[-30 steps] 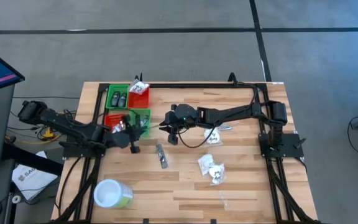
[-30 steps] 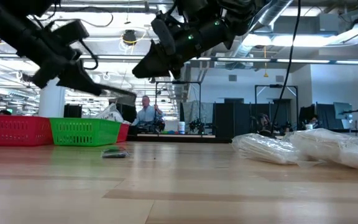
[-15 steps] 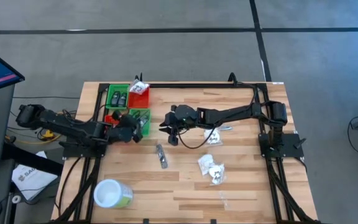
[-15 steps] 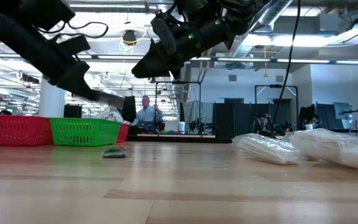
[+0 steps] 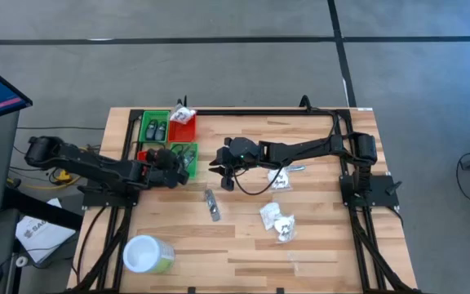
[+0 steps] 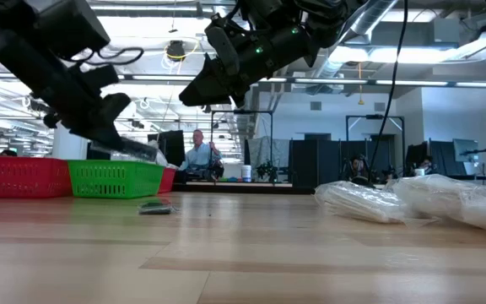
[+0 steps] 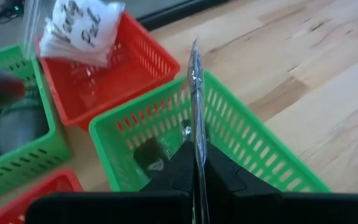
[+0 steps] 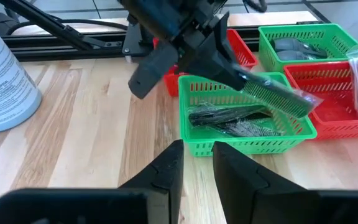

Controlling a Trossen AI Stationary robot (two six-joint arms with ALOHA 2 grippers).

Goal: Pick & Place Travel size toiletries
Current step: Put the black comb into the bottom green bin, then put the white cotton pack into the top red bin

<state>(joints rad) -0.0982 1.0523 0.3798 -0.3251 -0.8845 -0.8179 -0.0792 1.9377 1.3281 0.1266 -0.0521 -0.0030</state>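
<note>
Left gripper (image 8: 229, 65) is clamped on a dark comb in clear wrap above the green mesh bin (image 7: 272, 165). Right gripper (image 8: 196, 158) hovers mid-table, fingers seemingly slightly parted.

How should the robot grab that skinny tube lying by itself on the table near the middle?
Probably best to grab the tube around its middle, coming straight down from above. It lies flat on the wooden table, long and thin, with bare wood along both long sides. So the fingers should go either side of its narrow width, not over its ends.
</note>
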